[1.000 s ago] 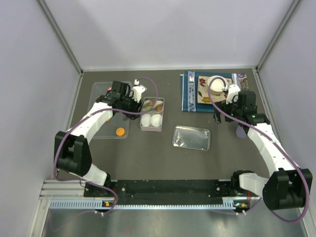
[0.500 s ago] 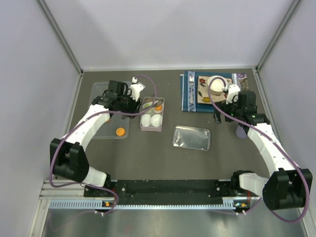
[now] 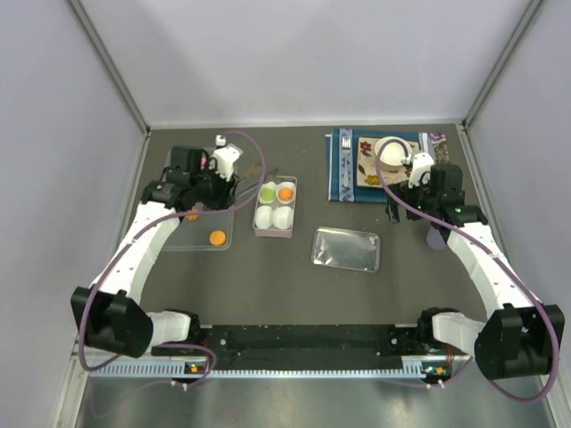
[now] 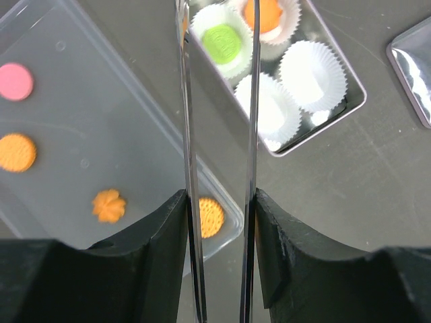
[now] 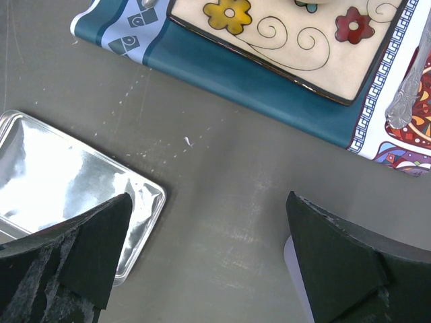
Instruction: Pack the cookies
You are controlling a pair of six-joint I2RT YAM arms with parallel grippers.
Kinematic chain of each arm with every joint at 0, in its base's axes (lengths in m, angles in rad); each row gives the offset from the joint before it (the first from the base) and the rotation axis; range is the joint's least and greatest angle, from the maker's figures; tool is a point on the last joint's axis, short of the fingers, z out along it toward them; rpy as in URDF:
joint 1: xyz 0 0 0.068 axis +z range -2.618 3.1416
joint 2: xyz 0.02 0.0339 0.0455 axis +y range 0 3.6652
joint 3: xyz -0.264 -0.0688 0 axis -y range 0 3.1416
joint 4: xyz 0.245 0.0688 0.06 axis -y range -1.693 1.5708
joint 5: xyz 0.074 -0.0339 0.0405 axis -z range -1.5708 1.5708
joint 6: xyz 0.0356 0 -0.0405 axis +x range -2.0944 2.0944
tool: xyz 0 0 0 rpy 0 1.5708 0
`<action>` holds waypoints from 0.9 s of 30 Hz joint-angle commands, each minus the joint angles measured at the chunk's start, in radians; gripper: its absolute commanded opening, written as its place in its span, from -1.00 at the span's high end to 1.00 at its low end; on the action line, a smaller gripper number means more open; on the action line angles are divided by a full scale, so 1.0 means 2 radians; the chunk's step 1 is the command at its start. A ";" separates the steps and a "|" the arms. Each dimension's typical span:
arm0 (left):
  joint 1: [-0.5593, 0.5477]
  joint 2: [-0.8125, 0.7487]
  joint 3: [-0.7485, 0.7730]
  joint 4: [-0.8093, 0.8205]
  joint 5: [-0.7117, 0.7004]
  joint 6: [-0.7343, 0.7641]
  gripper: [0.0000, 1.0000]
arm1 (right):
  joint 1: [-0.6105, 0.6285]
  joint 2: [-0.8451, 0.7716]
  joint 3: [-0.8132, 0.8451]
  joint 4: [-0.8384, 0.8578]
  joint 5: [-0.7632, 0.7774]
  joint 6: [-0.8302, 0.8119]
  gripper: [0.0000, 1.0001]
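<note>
Cookies (image 4: 16, 152) on clear tray (image 4: 101, 101), two in box (image 4: 320, 128), left pincer (image 4: 219, 202) gripping tweezers (image 4: 254, 101), right pincer (image 5: 209, 202) gaping

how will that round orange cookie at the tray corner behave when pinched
Probably light: the orange cookie is a small flat disc. Lying flat on the smooth clear tray, it may skid rather than roll if nudged. The thin metal tweezers grip a narrow edge, so it could slip or crumble.
</note>
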 commanded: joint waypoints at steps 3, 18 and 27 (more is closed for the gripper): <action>0.108 -0.052 0.011 -0.054 0.061 0.026 0.09 | 0.006 -0.004 0.024 0.010 -0.006 0.000 -0.98; 0.314 -0.061 -0.036 -0.070 0.066 0.093 0.10 | 0.007 -0.005 0.028 0.008 -0.016 0.002 -0.98; 0.322 -0.025 -0.061 0.009 0.011 0.071 0.10 | 0.008 -0.007 0.028 0.008 -0.016 0.002 -0.98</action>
